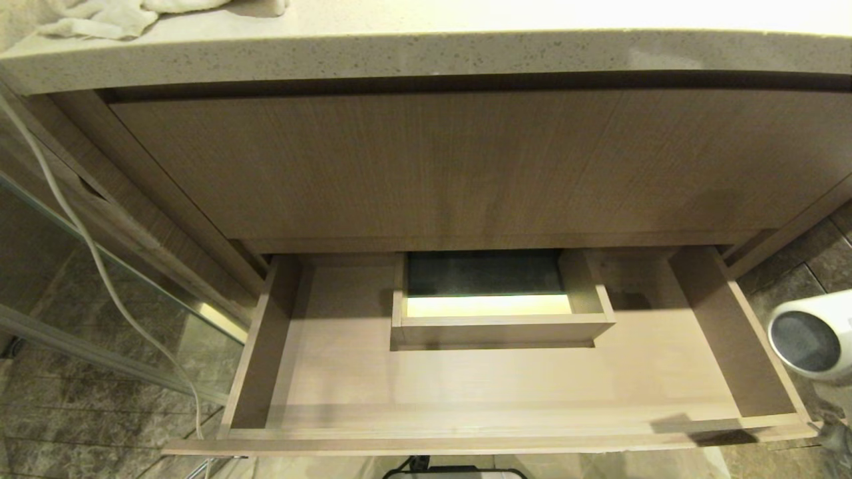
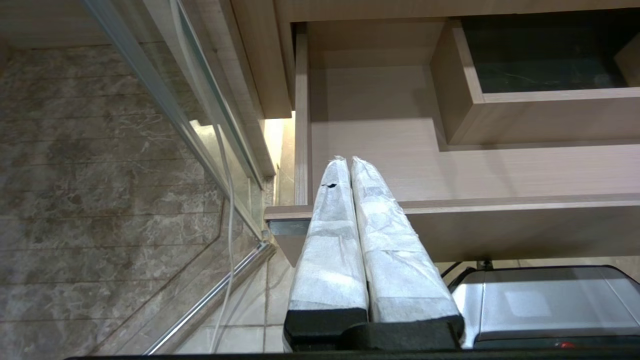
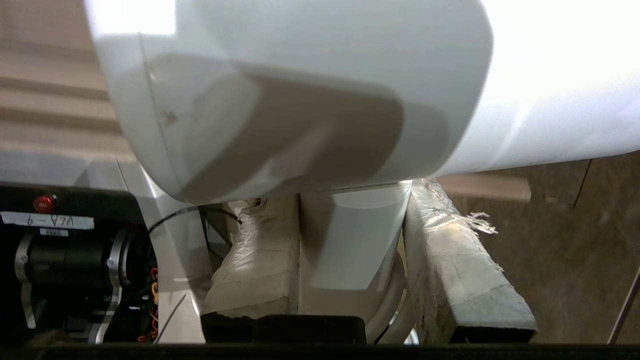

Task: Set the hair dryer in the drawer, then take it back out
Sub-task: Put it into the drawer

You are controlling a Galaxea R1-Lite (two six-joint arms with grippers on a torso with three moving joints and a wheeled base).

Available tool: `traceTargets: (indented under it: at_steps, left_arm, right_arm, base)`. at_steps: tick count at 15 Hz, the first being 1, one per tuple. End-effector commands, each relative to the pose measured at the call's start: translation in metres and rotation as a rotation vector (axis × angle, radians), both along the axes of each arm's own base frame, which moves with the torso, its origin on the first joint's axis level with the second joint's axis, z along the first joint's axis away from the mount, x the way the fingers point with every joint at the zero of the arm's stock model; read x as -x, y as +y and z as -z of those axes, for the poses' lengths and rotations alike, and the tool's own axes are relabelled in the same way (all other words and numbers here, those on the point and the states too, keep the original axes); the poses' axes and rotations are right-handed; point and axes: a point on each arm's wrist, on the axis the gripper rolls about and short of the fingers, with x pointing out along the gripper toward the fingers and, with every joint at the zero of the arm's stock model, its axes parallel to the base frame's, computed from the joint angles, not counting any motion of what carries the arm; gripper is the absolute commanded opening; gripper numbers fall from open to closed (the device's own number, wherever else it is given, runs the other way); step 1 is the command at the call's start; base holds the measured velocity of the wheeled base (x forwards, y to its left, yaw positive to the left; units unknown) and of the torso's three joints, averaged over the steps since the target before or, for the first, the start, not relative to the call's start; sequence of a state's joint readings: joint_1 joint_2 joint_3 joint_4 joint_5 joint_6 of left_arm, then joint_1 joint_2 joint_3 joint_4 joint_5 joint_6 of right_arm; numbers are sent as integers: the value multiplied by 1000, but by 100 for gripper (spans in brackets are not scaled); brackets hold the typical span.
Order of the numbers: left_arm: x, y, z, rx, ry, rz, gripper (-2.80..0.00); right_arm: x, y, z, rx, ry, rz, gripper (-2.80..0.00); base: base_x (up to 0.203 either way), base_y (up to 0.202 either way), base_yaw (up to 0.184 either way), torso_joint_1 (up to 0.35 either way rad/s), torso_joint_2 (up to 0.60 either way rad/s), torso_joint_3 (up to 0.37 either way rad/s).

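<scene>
- The speckled stone countertop runs across the head view at 12 o'clock, with a crumpled pale cloth lying on it at 11 o'clock.
- Below it hangs a tall wood-grain panel without a label.
- The drawer stands pulled open at the centre and 6 o'clock; nothing lies on its bare floor.
- A rectangular boxed cutout sits inside the drawer at mid-back.
- A glass panel and a thin white cable cross the 9 o'clock side over the marble floor tiles.
- The hair dryer hangs at 3 o'clock, outside the drawer's right wall, grey round end facing the camera.
- The right gripper clamps the dryer's white handle between its padded fingers.
- The left gripper hovers by the drawer's front left corner, its wrapped fingers pressed together, holding nothing.
</scene>
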State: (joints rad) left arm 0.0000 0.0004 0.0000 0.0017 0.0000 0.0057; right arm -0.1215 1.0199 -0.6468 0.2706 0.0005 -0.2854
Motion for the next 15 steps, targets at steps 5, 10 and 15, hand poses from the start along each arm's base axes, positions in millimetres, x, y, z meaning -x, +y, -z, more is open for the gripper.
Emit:
traceTargets:
  at_steps: [5, 10, 15]
  left_arm:
    - [0, 0, 0, 0, 2, 0, -280]
    - [0, 0, 1, 0, 3, 0, -280]
    - [0, 0, 0, 0, 2, 0, -280]
  right_arm:
    - [-128, -22, 13, -36, 210, 18, -280]
    - [-157, -35, 42, -46, 337, 44, -280]
    - [-186, -44, 68, -33, 423, 28, -280]
  base:
    - [0, 0, 0, 30, 15, 43]
    - [0, 0, 0, 3, 3, 12]
    - [0, 0, 0, 0, 0, 0]
